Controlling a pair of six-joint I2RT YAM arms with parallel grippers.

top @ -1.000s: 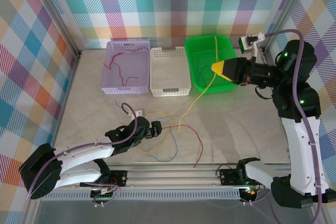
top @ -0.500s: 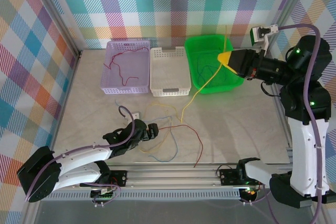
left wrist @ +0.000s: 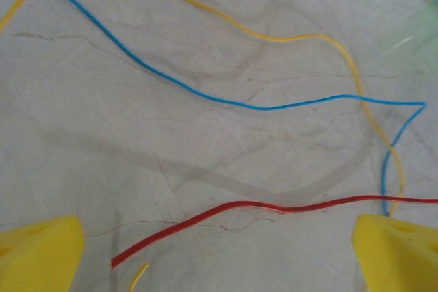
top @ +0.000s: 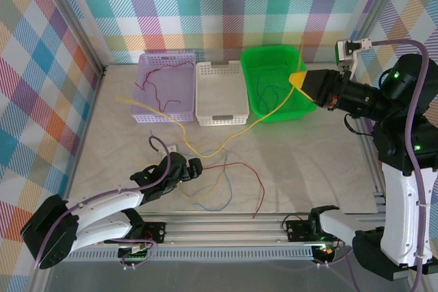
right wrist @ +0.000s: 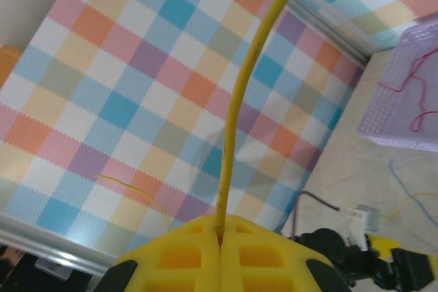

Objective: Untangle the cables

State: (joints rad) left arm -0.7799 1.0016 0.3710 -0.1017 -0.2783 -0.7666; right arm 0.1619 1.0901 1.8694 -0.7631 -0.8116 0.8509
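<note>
because the yellow cable (right wrist: 236, 104) needs pulling free of the tangle, the right gripper (top: 297, 78) is clamping it tight above the green basket (top: 244, 80), its slack trailing across the worktop (top: 308, 169) toward the purple basket (top: 161, 118). the left gripper (top: 194, 166) is hovering wide apart over the red cable (left wrist: 274, 208) and blue cable (left wrist: 226, 100), which are crossing and likely snagging.

Baskets: three. One purple basket (top: 164, 118), one white basket (top: 220, 120), one green basket (top: 254, 100).

Arms: two, left arm (top: 102, 206) and right arm (top: 400, 189), with one gripper each: left gripper (left wrist: 219, 251), right gripper (right wrist: 220, 227).

Yellow cables: two, one long yellow cable (right wrist: 238, 100) and another long yellow cable (left wrist: 301, 37).

Other cables on the table (top: 308, 169): one red cable (left wrist: 274, 208), one blue cable (left wrist: 226, 102).

Red strands (top: 154, 94) in the purple basket: at least two.

Dark strands (top: 268, 90) in the green basket: count cannot be told.
</note>
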